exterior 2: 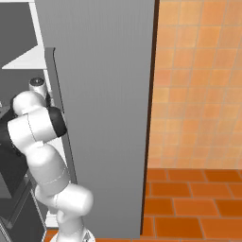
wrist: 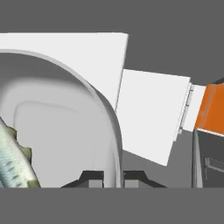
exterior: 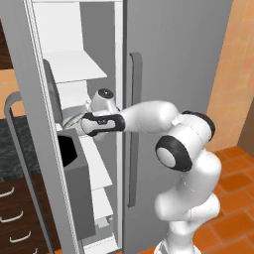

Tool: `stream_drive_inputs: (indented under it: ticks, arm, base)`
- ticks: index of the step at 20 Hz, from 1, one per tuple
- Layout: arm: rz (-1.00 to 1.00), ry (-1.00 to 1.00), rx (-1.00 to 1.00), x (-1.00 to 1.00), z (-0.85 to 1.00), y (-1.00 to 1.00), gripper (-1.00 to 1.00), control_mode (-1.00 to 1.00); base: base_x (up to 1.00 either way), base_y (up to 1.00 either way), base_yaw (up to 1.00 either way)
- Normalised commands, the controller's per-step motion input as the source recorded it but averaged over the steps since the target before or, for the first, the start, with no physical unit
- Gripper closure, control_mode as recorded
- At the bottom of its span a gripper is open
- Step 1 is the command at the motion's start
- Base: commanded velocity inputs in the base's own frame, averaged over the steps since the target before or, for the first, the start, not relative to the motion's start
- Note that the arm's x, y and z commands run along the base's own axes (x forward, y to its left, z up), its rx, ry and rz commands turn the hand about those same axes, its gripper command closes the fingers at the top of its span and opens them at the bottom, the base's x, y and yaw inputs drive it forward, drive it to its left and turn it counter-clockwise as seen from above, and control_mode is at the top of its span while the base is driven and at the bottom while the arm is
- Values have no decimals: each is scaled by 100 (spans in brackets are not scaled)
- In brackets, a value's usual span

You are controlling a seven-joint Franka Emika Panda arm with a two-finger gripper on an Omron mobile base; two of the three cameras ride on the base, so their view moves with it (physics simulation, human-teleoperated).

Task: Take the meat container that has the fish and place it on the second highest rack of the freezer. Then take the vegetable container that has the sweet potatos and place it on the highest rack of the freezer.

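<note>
The white arm (exterior: pixel 188 163) rises from its base, bends at a dark elbow joint and extends horizontally to the left. The wrist is level. The gripper (wrist: pixel 113 178) is closed, one fingertip (wrist: pixel 92 179) on each side of a thin rim.

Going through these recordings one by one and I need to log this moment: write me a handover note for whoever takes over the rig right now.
Claw: shut on the rim of the meat container, one fingertip on each side of the wall.
Fish lies inside the container.
The arm reaches into the open freezer, holding the container at a middle rack; which rack it is I cannot tell.
Done: fish container picked up and brought into the freezer.
Left: confirm the second highest rack, set it down, release; then fetch the sweet potato container for the highest rack.
</note>
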Motion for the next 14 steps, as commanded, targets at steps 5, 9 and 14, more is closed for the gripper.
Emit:
stream_drive_inputs:
  ticks: [5, 9, 14]
  arm:
    - [-2, 0, 0, 83, -17, 3, 100, -100]
    - [-2, 0, 0, 82, -24, 39, 100, -100]
    - [-1, 1, 0, 55, -8, 33, 100, -100]
  base:
    - [0, 0, 0]
    - [0, 0, 0]
    - [0, 0, 0]
